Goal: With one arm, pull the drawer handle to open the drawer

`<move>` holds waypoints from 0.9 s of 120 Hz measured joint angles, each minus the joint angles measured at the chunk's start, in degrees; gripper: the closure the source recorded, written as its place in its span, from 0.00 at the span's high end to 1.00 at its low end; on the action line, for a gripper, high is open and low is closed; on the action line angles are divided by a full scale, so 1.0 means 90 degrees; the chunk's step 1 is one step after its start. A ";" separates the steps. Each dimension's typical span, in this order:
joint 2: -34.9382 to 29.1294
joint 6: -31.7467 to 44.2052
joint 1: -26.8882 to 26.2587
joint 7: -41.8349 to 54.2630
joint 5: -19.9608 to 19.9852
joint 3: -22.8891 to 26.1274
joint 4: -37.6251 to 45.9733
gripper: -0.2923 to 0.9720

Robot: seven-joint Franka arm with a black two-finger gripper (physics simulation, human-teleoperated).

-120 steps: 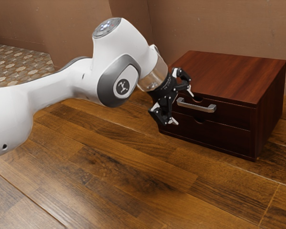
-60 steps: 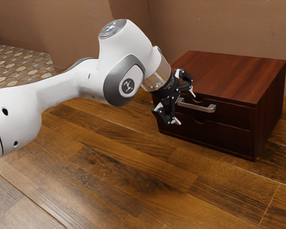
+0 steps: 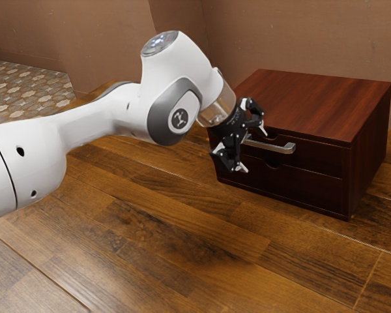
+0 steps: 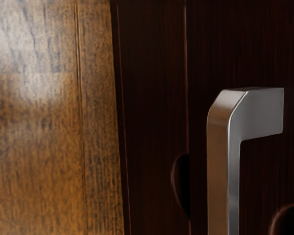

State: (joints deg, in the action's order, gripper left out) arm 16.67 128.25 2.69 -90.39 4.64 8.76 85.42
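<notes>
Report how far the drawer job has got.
Done: the gripper is at the handle's arm-side end. In hand: its fingers stand open above and below that end, no grip yet. Left: close on the handle and pull; the upper drawer looks flush in the cabinet.

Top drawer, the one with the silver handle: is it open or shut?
Shut: the top drawer lies flush with the lower drawer beneath it; the open gripper sits at one end of the silver handle.
</notes>
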 joint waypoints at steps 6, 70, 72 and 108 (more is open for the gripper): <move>0.0023 0.0004 0.0004 -0.0002 0.0001 -0.0025 0.0002 0.77; 0.0086 0.0024 -0.0048 -0.0012 0.0002 -0.0053 0.0023 0.69; 0.0086 0.0024 -0.0048 -0.0011 0.0001 -0.0053 0.0023 0.68; 0.0061 -0.0049 -0.0072 0.0008 -0.0011 -0.0166 0.0023 0.45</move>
State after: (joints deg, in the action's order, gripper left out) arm 17.22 127.81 2.04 -90.32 4.55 7.27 85.62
